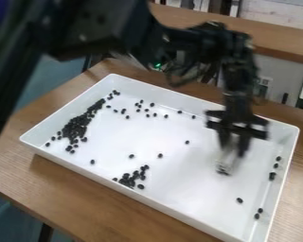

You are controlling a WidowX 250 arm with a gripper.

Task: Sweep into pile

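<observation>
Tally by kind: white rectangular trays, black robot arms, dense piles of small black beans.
White rectangular tray: 1
Black robot arm: 1
Dense piles of small black beans: 2
Total: 4
Beans in the piles crowd too closely to count.

You are looking through one fixed camera, facing down at a slant over the white tray [147, 199] and wooden table [84, 203], viewing from close enough that the tray is spanning most of the width, with background showing beyond.

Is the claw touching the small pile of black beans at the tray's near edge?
Apart. The camera view shows a wide stretch of white tray between the claw and the small bean pile.
</observation>
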